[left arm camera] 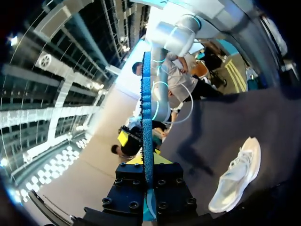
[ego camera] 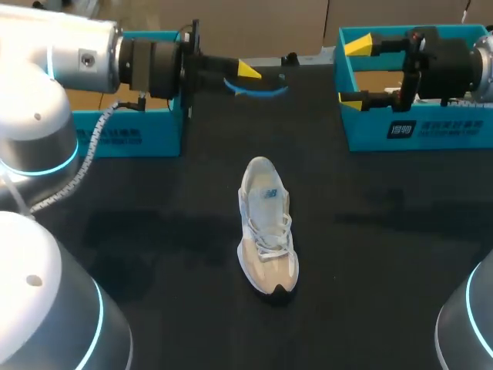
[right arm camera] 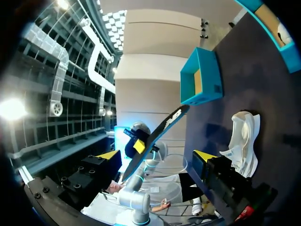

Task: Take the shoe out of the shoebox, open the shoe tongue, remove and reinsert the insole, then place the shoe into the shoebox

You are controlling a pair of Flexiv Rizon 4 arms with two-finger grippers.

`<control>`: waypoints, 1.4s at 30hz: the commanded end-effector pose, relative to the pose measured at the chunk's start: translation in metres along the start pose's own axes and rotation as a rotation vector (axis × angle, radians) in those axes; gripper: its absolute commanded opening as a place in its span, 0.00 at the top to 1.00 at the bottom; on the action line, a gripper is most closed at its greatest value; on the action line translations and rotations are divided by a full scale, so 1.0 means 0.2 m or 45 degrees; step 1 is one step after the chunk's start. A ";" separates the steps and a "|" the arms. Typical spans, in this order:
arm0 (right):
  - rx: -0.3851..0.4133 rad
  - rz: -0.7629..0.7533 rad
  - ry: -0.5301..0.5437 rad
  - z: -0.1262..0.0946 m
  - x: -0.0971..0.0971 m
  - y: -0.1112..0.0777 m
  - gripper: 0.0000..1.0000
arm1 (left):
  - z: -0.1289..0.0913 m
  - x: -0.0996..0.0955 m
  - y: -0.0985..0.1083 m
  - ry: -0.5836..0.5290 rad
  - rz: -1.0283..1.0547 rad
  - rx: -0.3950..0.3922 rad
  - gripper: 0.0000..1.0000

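The left end effector (ego camera: 250, 75) clasps what seems the insole (left arm camera: 146, 117), the right end effector (ego camera: 354, 71) released; next comes refitting it into the shoe (ego camera: 266, 227).

- Shoe (ego camera: 266, 227) lies mid-table, toe towards the robot.
- Left box (ego camera: 146, 135) sits far left, right box (ego camera: 370, 127) far right.
- Insole (ego camera: 258, 86) hangs between the boxes, behind the shoe, in the left gripper (ego camera: 246, 75).

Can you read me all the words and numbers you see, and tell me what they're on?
Right teal box: white "得物" on its front wall, smaller print too blurred to read.
Left teal box: dark print on its front wall, too small to read.
Shoe: blue mark on the tongue, too small to read.
Insole: white print on its dark side.
No other writing shows.
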State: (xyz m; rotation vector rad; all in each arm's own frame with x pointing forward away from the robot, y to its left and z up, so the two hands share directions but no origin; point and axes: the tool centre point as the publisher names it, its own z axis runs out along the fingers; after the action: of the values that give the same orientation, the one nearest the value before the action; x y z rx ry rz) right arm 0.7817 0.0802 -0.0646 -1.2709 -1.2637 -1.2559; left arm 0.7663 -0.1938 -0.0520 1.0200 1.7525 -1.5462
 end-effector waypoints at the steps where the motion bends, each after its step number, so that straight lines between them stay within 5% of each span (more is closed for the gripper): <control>1: 0.000 0.001 -0.002 0.01 0.00 0.00 0.00 | 0.03 -0.02 -0.02 0.037 -0.590 -0.008 1.00; 14: 0.000 0.001 -0.002 0.01 0.00 0.00 0.00 | 0.06 0.01 0.03 -0.238 -1.261 0.190 1.00; 35: 0.000 0.001 -0.002 0.01 0.00 0.00 0.00 | 0.06 0.01 0.04 -0.245 -1.341 0.194 1.00; 42: 0.000 0.001 -0.002 0.01 0.00 0.00 0.00 | 0.07 0.00 0.09 -0.127 -1.878 0.103 1.00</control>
State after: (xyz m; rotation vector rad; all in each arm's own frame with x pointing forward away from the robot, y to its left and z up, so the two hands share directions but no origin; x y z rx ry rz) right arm 0.7817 0.0802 -0.0648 -1.2709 -1.2640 -1.2556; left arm 0.7737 -0.2040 -0.0682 -0.3286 2.2758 -2.3484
